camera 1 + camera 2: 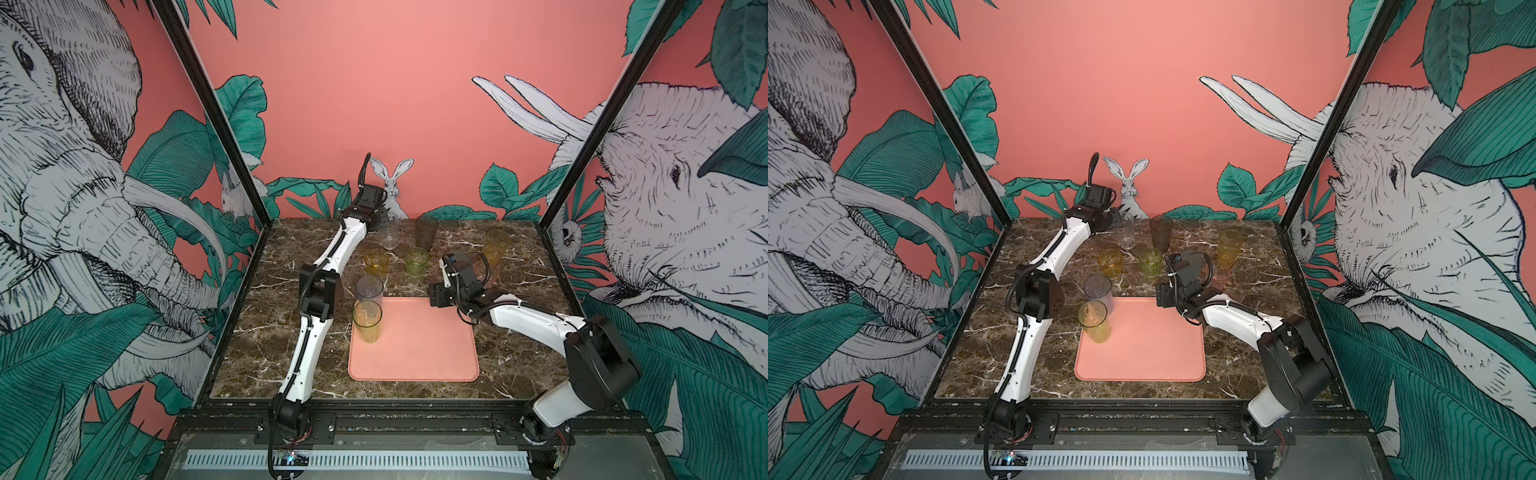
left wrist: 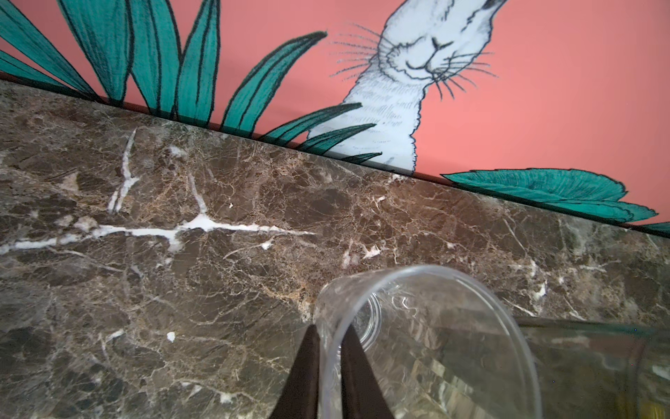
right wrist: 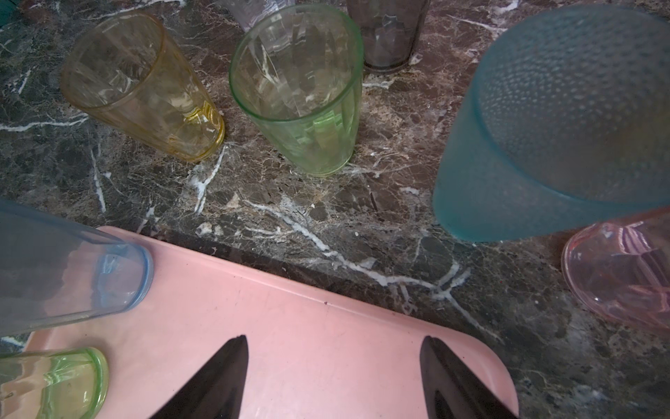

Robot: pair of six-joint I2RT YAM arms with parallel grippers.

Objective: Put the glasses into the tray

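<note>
Top views: flat salmon-pink rectangular tray sits mid-way on the brown marble counter. Two glasses are in it at the far-left corner: tall grey translucent tumbler, with tall yellow-green tumbler just in front. On the counter beyond the tray: short amber tumbler, short green tumbler, tall smoky dark tumbler, tall amber tumbler. Left pincer is near the back wall at the tall clear tumbler. Right pincer hangs over the tray's far-right corner.

Left wrist: left pincer is narrow, one finger inside the clear tumbler's rim, one outside, wall pinched between. Cannot tell if its base is off the counter.

Right wrist: right pincer is wide, nothing between the fingers, bare tray below. Frosted blue dimpled tumbler and pink tumbler stand on the counter just off the tray.
</note>
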